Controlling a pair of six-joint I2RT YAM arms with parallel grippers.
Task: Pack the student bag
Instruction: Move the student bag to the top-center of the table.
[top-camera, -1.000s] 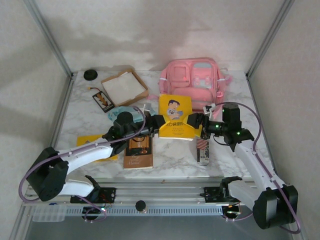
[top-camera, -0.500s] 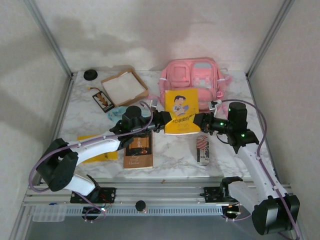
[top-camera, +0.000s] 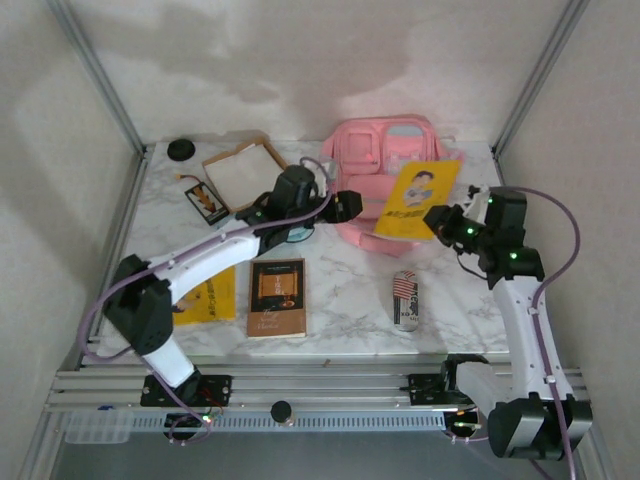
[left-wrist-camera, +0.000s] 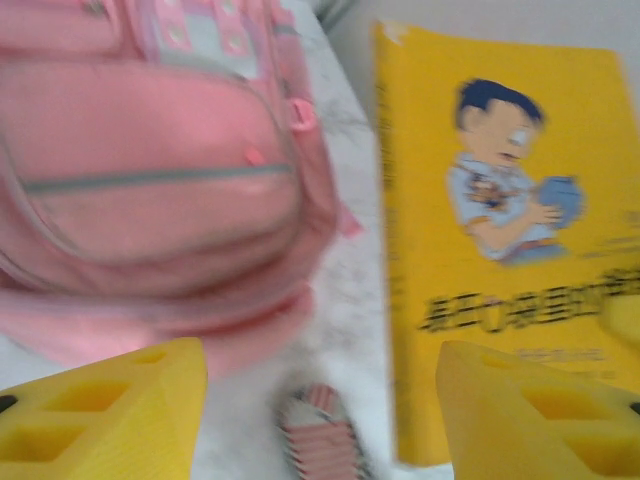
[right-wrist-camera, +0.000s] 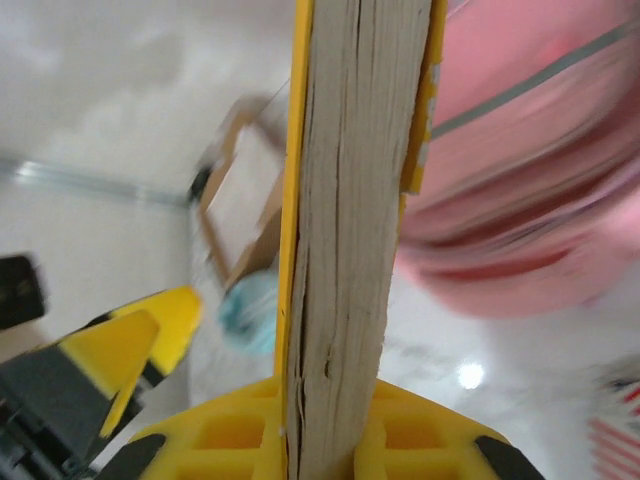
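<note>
– Right pincer (top-camera: 443, 222) is clamped on the right side edge of the yellow book (top-camera: 420, 193), so that single hold carries the whole weight. Where is the risk biggest?

– With the student bag (top-camera: 385, 165). It lies at the back of the worktop (top-camera: 340, 290), soft and slumped. From these views one cannot tell whether its main compartment is unzipped; the front pocket's zip looks closed. If the book meets closed fabric, it would likely shove the bag backward rather than go in.

– And nothing is steadying the bag?

– No. The left pincer (top-camera: 347, 205) hovers just beside the bag's left front corner with its jaws apart and nothing between them. Unless it takes hold of the fabric, the bag's mouth could fold flat under the book's push.

– What of the book itself?

– It hangs tilted over the bag's right front edge. Gripped at one edge only, it may pivot or slide between the fingers, and the loose pages could fan and snag on the bag's rim.

– Anything smaller?

– A striped can-like item (top-camera: 405, 300) lies in front of the bag, well apart from it. A dropped book could strike it and send it rolling.
</note>
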